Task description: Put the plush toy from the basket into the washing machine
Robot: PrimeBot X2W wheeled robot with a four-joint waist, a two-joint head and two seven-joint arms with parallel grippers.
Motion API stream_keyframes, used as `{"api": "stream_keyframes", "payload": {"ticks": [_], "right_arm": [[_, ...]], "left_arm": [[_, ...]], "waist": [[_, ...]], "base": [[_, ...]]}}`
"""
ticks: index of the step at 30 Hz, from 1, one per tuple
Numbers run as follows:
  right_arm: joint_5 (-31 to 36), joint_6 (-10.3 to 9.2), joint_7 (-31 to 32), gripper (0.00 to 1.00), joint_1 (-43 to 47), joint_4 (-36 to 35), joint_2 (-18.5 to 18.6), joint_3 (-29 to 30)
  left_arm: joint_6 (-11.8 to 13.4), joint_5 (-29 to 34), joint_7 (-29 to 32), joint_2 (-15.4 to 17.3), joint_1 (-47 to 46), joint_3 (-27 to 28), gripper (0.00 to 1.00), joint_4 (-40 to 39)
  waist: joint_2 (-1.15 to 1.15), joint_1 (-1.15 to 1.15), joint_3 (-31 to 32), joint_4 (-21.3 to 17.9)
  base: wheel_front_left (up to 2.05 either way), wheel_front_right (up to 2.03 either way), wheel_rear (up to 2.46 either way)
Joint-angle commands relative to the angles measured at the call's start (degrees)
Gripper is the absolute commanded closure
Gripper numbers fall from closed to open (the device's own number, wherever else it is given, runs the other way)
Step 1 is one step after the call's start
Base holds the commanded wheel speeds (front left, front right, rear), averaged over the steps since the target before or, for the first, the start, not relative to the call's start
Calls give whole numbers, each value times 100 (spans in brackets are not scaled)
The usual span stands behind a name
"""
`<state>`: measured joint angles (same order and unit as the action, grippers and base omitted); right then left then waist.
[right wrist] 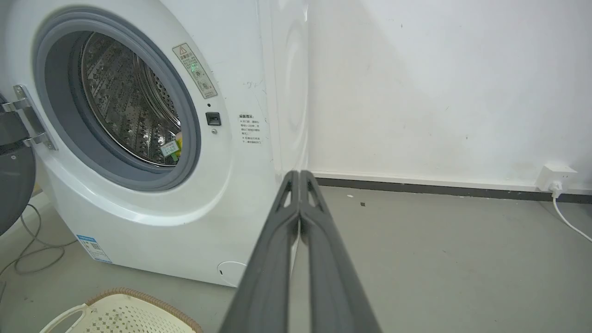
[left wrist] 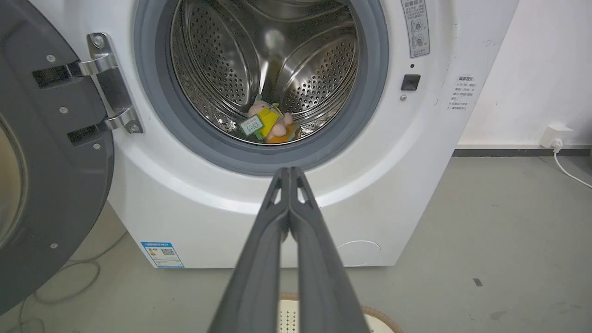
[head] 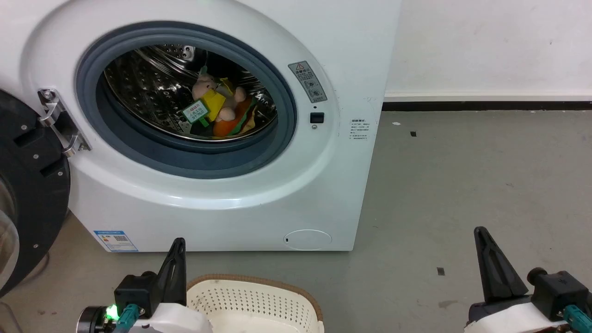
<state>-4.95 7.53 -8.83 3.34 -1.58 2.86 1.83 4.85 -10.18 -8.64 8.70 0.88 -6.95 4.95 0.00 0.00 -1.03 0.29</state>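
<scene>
- Plush toy: lies inside the washing machine, on the lower slope of the steel drum, past the grey gasket. It is free of both grippers.
- Toy's long axis in the head view: pink head toward 11 o'clock, orange hamburger part toward 5 o'clock. The green tag faces the opening.
- Left gripper: fingers pressed together, nothing between them. This is confirmed in the left wrist view, where the tips meet.
- Right gripper: also closed and empty. The tips touch in the right wrist view.
- Key relation, head view: the toy sits between 12 and 1 o'clock from the left gripper and about 10 o'clock from the right gripper. The left arm is clearly the nearer, and its wrist view looks straight into the drum at the toy. The right wrist view catches just the tag's face and a bit of the toy's yellow part past the gasket.
- Basket: on the floor just beside the left gripper, at 6 o'clock from the machine opening. No toy in the visible part.
- Door: black, swung open at 9 o'clock of the opening.
- Materials:
  - Toy is soft fabric, squashy, with a stiff card tag.
  - Drum is polished perforated steel with ribs.
  - Gasket is matte rubber.
  - Basket is rigid perforated cream plastic with a brown rim.
  - Machine body is smooth white enamel.
- Judgement: transfer looks complete, with no further grasp needed.
</scene>
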Motion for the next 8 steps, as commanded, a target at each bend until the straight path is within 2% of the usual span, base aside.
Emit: {"api": "stream_keyframes", "payload": {"ticks": [1, 8], "right_arm": [[62, -2, 42, 100, -92, 29, 1, -10], [105, -2, 124, 100, -115, 41, 1, -27]], "left_arm": [[-33, 58, 28, -34, -38, 32, 100, -55], [-78, 152, 110, -88, -43, 97, 100, -98]], "waist": [[0, 0, 2, 0], [0, 0, 12, -3]], "base": [[0, 0, 0], [0, 0, 0]]}}
